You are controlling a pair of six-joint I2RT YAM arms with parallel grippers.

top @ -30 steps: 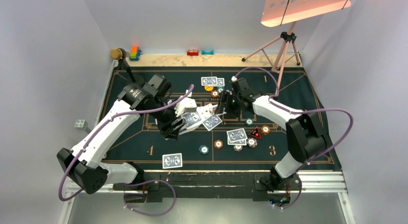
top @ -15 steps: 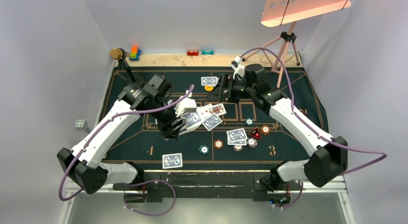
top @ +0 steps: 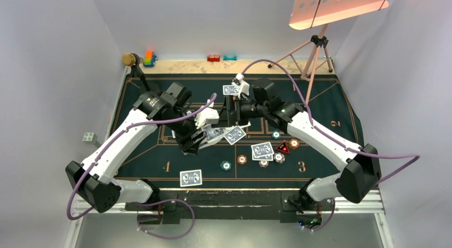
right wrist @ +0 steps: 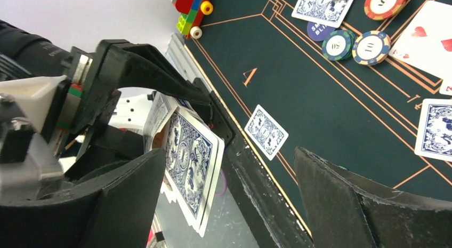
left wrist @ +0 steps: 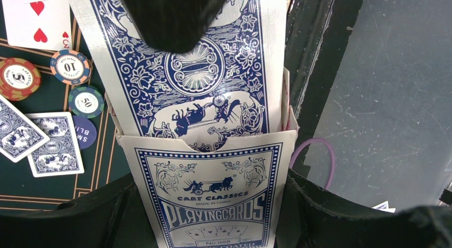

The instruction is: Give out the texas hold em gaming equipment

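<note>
The right tool (right wrist: 229, 194) had widened and swung back to the card box (left wrist: 213, 173) clamped in the left tool (left wrist: 218, 226), presumably for the protruding card (left wrist: 202, 88)

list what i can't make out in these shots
- Left wrist view: how many cards remain in the card box; the box front hides them, and only their backs show.
- Top view: the chip values; too small to read.
</note>
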